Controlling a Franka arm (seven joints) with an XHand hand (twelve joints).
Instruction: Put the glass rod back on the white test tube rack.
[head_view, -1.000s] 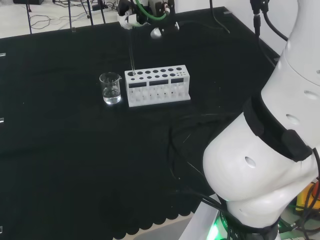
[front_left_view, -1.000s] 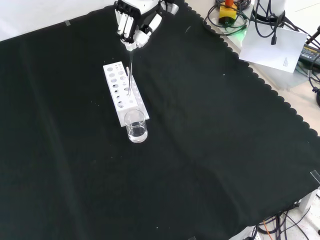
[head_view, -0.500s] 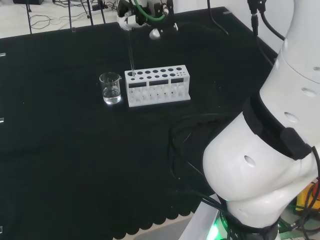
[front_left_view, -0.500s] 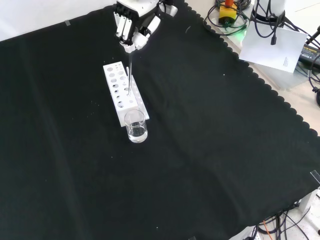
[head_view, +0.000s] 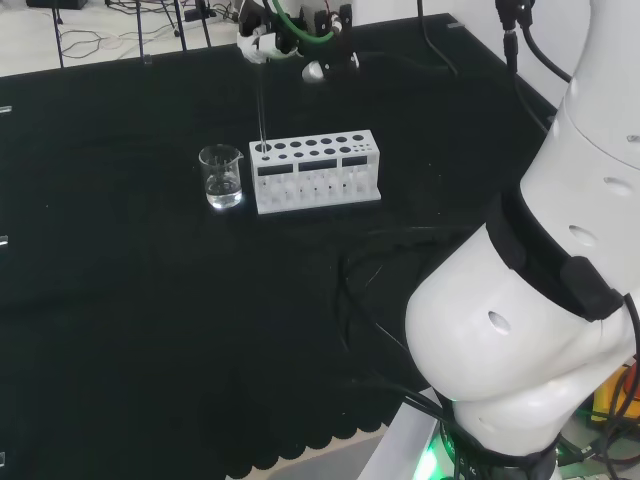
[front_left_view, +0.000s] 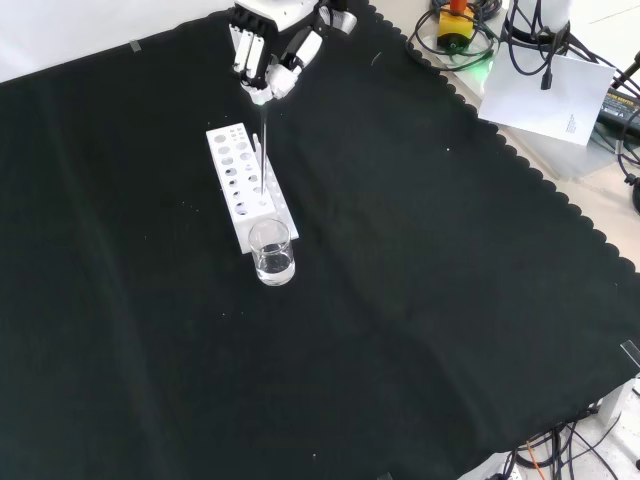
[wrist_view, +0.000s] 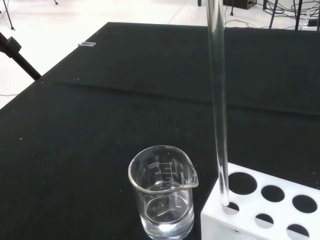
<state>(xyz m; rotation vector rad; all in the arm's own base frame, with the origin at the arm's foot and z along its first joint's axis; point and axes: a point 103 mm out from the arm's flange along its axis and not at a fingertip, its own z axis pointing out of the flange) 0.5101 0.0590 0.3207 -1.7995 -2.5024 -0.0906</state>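
**Holding the glass rod over the end hole of the rack**

Holding the glass rod (front_left_view: 259, 150) by its top end, the hand (front_left_view: 264, 62) sits at about 11 o'clock in the front view, high above the cloth (front_left_view: 420, 300). I see its fingers (front_left_view: 244, 55) and thumb closed around the rod, pinching it.

1. Rod position. The rod hangs nearly upright. In the wrist view, its lower tip (wrist_view: 224, 200) is just above a corner hole of the white test tube rack (wrist_view: 270, 210), at the end beside the beaker.

2. Rack position. In the head view, the rack (head_view: 316, 170) lies slightly toward 11 o'clock from centre, long side across the view. The rod (head_view: 261, 110) hangs over it at its 9 o'clock end.

3. Beaker position. A clear glass beaker (head_view: 221, 176) stands just beside the rack, at its 9 o'clock side in the head view and its 6 o'clock side in the front view (front_left_view: 272, 252). It holds a shallow layer of clear liquid, seen in the wrist view (wrist_view: 162, 197). Beaker and rod are apart.
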